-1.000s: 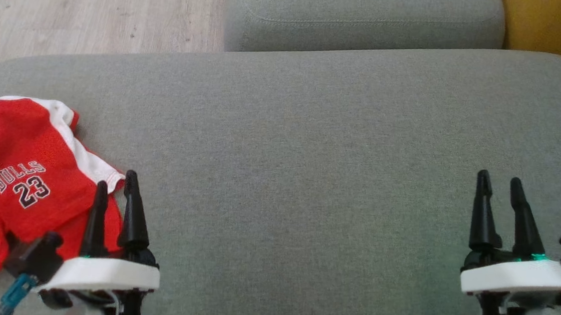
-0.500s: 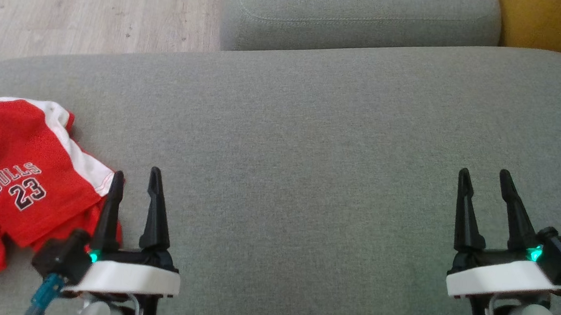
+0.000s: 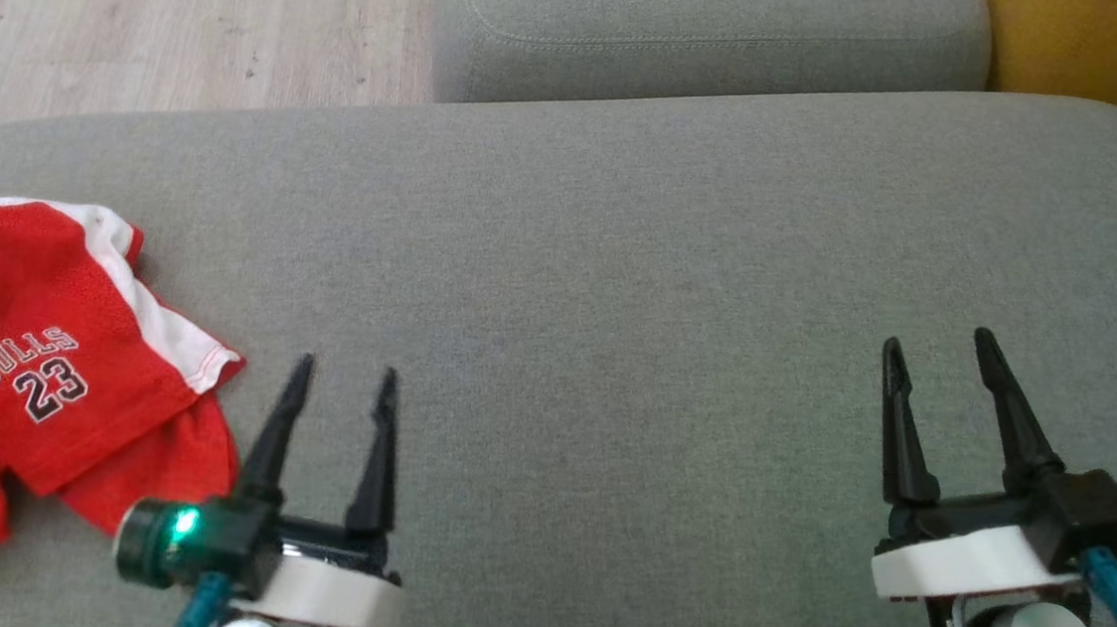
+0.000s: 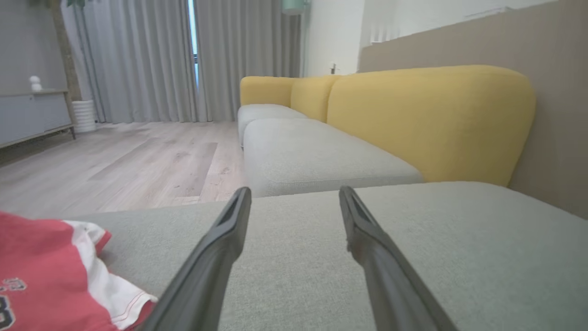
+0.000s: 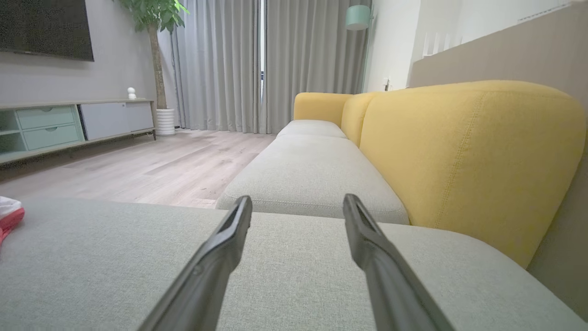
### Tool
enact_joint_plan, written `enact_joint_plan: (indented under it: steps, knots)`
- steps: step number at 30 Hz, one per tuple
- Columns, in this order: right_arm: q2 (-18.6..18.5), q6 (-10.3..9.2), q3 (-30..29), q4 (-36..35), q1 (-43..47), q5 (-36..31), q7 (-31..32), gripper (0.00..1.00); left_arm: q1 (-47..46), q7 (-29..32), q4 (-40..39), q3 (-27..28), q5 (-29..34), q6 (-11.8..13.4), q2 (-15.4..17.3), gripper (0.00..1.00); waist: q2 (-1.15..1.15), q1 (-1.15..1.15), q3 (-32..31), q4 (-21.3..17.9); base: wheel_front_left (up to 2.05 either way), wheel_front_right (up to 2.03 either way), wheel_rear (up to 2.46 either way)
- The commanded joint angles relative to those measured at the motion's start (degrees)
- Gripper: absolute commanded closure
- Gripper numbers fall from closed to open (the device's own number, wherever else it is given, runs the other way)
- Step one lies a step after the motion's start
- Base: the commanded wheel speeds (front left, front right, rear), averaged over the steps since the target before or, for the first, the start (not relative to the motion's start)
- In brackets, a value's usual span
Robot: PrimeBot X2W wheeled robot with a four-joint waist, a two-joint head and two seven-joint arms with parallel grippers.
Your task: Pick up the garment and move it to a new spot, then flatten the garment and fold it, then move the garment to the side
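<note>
The garment (image 3: 34, 392) is a red jersey with white trim and "BULLS 23" lettering, lying loosely crumpled at the left edge of the grey sofa seat (image 3: 623, 259). My left gripper (image 3: 342, 376) hovers open just right of it, touching nothing. The left wrist view has the garment (image 4: 41, 280) at its lower left, beside the open left gripper (image 4: 294, 193). My right gripper (image 3: 940, 342) stands open over the seat's right side, empty. A sliver of the garment (image 5: 8, 214) sits at the left edge of the right wrist view, far from the right gripper (image 5: 298, 200).
A second grey cushion (image 3: 710, 36) lies beyond the seat, with a yellow backrest (image 3: 1108, 48) at the right. Wooden floor (image 3: 144, 12) runs past the seat's far left edge. The wrist views look toward curtains (image 5: 266, 64) and a low cabinet (image 5: 69, 124).
My left gripper has slid right, off the garment's edge, and turned. The right gripper has shifted a little left. The garment stays where it lay.
</note>
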Motion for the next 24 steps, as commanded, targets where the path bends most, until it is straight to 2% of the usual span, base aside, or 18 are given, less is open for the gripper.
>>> enact_joint_plan:
  steps: [1,5,9,17,24]
  knots:
    - [-0.46,-0.04,1.37,-2.38,-2.29,-1.7,-0.85,0.0,-3.13,-0.83,-1.71,0.83,1.64,0.55,0.76,0.0,0.0,0.0,0.0,0.02,0.0,0.0,0.0]
    - [-0.47,-0.04,2.43,-3.08,-2.34,-3.93,-1.52,0.0,-3.62,-1.5,-1.6,-1.19,3.98,2.42,1.58,0.0,0.0,0.0,-0.07,0.03,0.0,0.0,0.0]
    - [-0.49,-0.04,2.91,-3.83,-1.88,-4.23,-2.2,0.0,-3.29,-2.18,-3.01,-0.41,2.26,2.86,0.51,0.0,0.0,0.0,-0.23,0.21,0.0,0.0,0.0]
    - [-0.52,-0.04,2.54,-2.8,-0.44,1.05,-3.55,0.0,-0.84,-3.52,-5.27,4.05,1.01,-1.43,-1.86,0.0,0.0,0.0,-0.59,0.43,0.0,0.0,0.0]
    - [-0.52,-0.04,2.39,-0.6,0.49,11.9,-3.76,0.0,0.75,-3.73,-4.45,7.77,-0.3,-4.93,-2.78,0.0,0.0,0.0,-0.82,0.32,0.0,0.0,0.0]
